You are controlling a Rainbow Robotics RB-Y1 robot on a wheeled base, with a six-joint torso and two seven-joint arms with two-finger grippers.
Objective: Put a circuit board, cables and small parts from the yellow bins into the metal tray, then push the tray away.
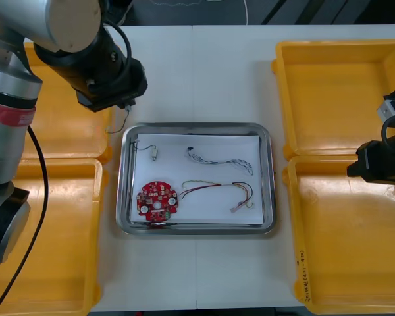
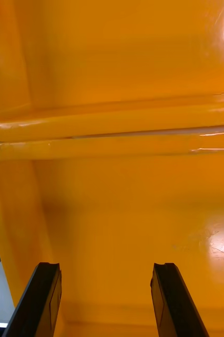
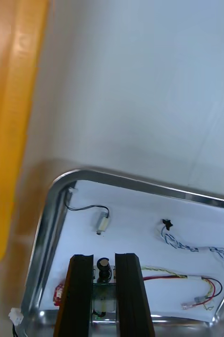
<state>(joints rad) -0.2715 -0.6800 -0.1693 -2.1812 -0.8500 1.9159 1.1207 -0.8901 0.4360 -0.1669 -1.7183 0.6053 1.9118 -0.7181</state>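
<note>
Left jaws — metal part — tray rim

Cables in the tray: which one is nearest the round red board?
The red and yellow cable, lying just beside the circuit board. The twisted blue and white cable lies farther off, toward the far edge of the metal tray.

Centre frame, the white-lined metal tray holds a round red circuit board lower left, a small metal part upper left, a twisted blue and white cable upper right, and a red and yellow cable below it.
</note>
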